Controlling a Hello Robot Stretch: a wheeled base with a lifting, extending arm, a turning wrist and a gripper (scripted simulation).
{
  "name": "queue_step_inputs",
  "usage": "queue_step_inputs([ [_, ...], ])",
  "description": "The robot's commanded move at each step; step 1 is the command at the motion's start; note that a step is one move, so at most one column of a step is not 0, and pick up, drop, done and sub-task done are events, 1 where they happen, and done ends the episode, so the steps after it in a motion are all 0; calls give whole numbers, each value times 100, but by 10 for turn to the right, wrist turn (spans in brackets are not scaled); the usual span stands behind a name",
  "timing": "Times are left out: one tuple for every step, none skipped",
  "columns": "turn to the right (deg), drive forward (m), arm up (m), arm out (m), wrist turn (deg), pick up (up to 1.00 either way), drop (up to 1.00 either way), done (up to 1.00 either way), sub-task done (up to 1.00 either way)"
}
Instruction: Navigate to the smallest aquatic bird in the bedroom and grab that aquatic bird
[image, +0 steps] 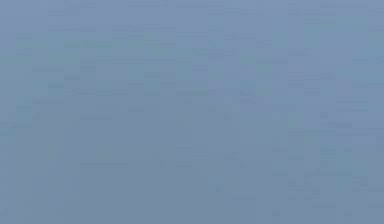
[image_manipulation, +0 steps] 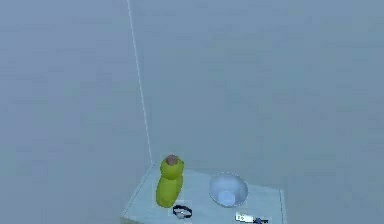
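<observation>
On the pale table (image_manipulation: 200, 178), toward its left end: one yellow figure (image_manipulation: 171, 182), upright and rounded, with a yellow-green body and a brownish top (too small to call a bird with certainty). Right of it on the same table, standing apart: a white bowl (image_manipulation: 227, 189). At the table's near edge: a dark ring (image_manipulation: 182, 211) and a small white-and-dark item (image_manipulation: 250, 217); any print is too small to tell. Behind the table: blue-grey wall (image_manipulation: 260, 80). Gripper: state cannot be told.

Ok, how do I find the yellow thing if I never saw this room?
At the foot of the blue wall stands a small pale table. On its left part the yellow thing stands upright, beside a white bowl. It is the only yellow item there, the tallest, with a brownish top.
</observation>
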Motion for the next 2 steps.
queue_step_inputs([
  [0, 0, 50, 0, 0, 0, 0, 0, 0],
  [0, 0, 34, 0, 0, 0, 0, 0, 0],
])
